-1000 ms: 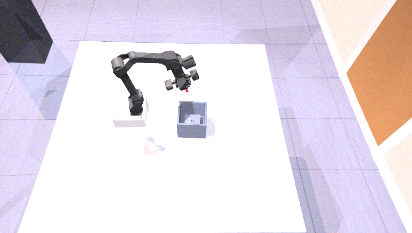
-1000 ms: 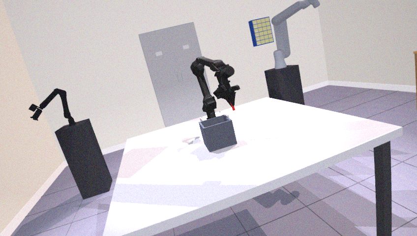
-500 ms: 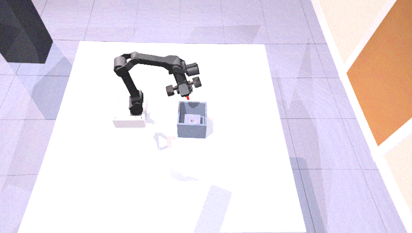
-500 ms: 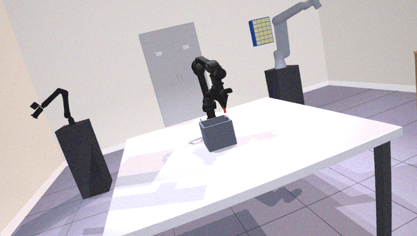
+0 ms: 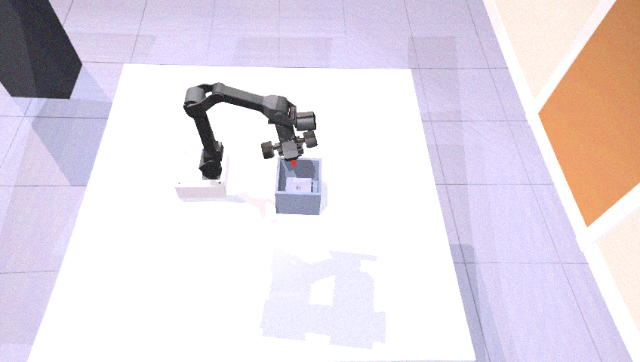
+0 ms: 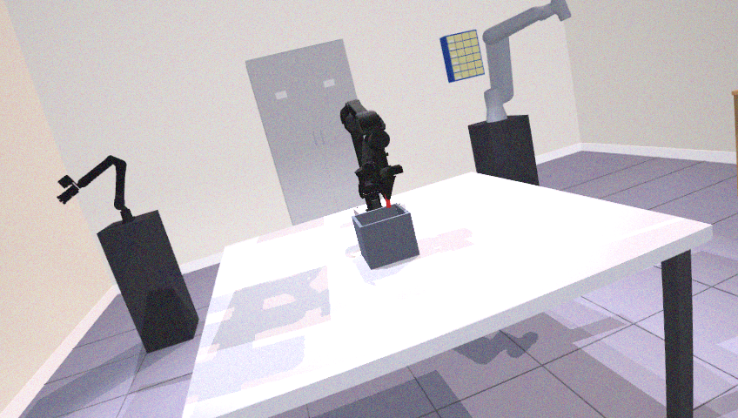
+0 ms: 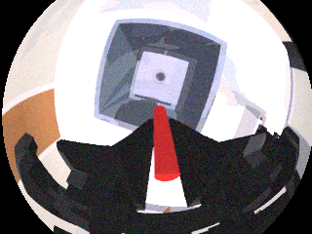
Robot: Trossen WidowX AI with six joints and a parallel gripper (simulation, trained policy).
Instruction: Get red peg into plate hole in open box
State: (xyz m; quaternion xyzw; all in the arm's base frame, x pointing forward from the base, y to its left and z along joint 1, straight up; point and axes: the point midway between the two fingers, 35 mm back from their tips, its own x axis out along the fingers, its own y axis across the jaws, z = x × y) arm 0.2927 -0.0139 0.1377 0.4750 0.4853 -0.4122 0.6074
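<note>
Between the fingertips of your gripper [image 5: 292, 157] [image 6: 386, 198] [image 7: 163, 128], the red peg [image 5: 293, 163] [image 6: 388, 203] [image 7: 165, 146] is clamped, the two fingers closed upon its sides. In the wrist view its long axis runs away from you, along the line in which the fingers point, with the far end projecting beyond the tips. The exterior view shows the peg roughly upright, its lower end close to the level of the box's rim; whether that end has passed below the rim you cannot tell.

Directly ahead of the tool lies the open box [image 5: 298, 203] [image 6: 389, 239] [image 7: 221, 63], grey-blue and standing on the white table [image 5: 359, 224] [image 6: 518, 227] [image 7: 75, 73]. In the top view your peg appears over the side of the opening that lies nearest the gripper, rather than over its centre. At the bottom of the box, deeper and farther forward from the tool, sits the pale plate [image 5: 293, 182] [image 7: 172, 68], with its round, dark hole [image 5: 298, 188] [image 7: 160, 76] near the middle.

The governing relation is the offset between peg and hole: in the wrist view the hole lies beyond the peg's far end, almost in line with it. The coming move probably calls for you to carry the peg farther over the opening, set its axis square to the plate, and then lower it. If you descend too soon, the peg or a finger may strike the near wall.
</note>
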